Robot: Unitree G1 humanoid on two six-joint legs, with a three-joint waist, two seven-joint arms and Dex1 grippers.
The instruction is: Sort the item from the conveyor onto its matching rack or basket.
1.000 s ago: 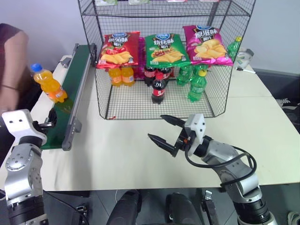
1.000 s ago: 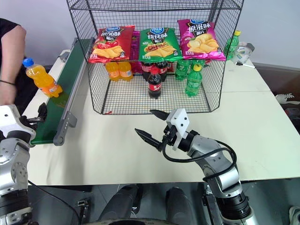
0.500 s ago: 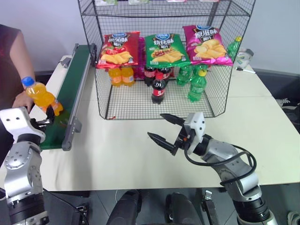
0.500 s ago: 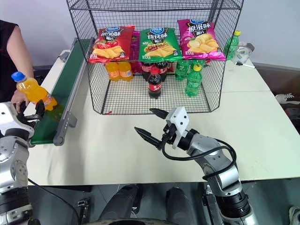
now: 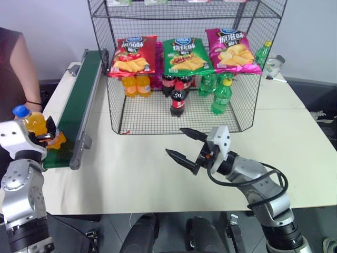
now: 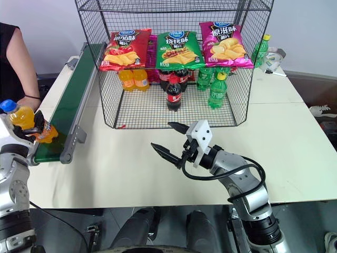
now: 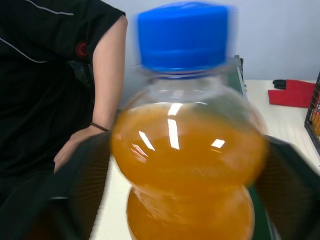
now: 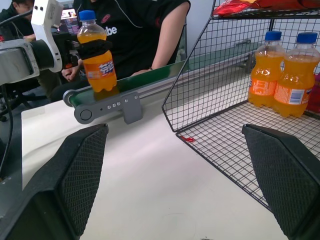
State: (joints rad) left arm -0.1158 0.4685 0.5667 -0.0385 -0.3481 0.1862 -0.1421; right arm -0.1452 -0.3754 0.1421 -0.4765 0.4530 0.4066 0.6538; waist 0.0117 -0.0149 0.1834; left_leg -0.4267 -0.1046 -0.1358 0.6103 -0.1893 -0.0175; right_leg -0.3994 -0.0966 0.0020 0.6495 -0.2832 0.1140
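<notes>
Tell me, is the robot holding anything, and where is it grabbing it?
The left gripper is closing on the orange soda bottle, around its upper body below the blue cap. The right gripper is open, holding nothing.

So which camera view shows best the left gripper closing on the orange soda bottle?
The right wrist view: the left gripper closes on the upright orange soda bottle at the conveyor end. The left wrist view gives a blurred close-up; the eye views show it small.
</notes>
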